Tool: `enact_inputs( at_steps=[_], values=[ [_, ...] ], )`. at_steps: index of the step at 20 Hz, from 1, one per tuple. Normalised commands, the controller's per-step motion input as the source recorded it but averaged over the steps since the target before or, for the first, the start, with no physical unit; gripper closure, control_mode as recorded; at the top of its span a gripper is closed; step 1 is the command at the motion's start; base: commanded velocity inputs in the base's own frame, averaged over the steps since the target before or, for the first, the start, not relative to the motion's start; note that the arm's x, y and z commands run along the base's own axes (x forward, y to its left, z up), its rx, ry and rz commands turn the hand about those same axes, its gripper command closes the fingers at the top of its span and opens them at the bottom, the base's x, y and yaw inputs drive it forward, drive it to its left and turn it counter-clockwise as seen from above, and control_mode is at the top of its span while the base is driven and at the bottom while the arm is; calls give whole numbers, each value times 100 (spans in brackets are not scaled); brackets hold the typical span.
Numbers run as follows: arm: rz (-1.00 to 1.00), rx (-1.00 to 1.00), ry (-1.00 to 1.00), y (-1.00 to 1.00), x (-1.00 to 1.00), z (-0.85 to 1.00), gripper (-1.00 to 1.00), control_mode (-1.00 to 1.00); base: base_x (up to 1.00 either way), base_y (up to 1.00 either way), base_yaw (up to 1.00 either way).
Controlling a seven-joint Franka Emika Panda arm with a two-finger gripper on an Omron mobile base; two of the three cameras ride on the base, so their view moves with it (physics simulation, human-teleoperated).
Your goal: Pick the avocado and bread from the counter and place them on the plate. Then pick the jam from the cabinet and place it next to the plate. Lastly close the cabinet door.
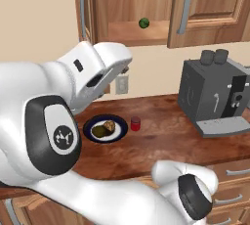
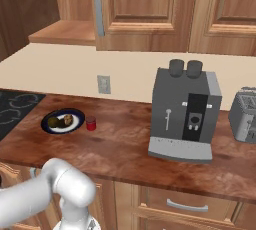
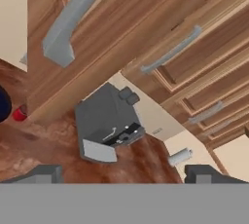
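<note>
Looking down from the left base view, you see the round plate with the wide dark blue rim (image 1: pixel 88 130) resting on the long reddish-brown polished wood worktop (image 1: pixel 161 143). The small dark olive-green oval avocado (image 1: pixel 99 131) and the lumpy tan-brown piece of bread (image 1: pixel 110 125) both lie on the plate's white centre, the bread at about two o'clock from the avocado. The small red cylindrical jam jar (image 1: pixel 135 123) stands upright on the worktop just beside the plate, at its three o'clock.

At twelve o'clock above the plate, the light-brown wooden wall cabinet (image 1: pixel 132 31) is open, a bright green round ball (image 1: pixel 143 23) sitting on its shelf. Its tall panelled door with the long curved silver handle (image 1: pixel 83 9) stands swung out at the cabinet's nine o'clock edge.

In the hand view, your claw (image 3: pixel 126 173) is spread wide with nothing between its dark tips, and it faces the door's handle and the grey boxy coffee machine (image 3: pixel 104 125). That machine sits on the worktop well apart from the plate, at its three o'clock.
</note>
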Motion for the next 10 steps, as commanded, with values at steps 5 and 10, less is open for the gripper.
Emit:
enact_inputs(
  at_steps=[5, 10],
  values=[
    [-12, 0, 0, 25, 22, 0, -100, -100, 0, 0, 0],
    [-5, 0, 3, 27, 34, 0, -100, -100, 0, 0, 0]
  ],
)
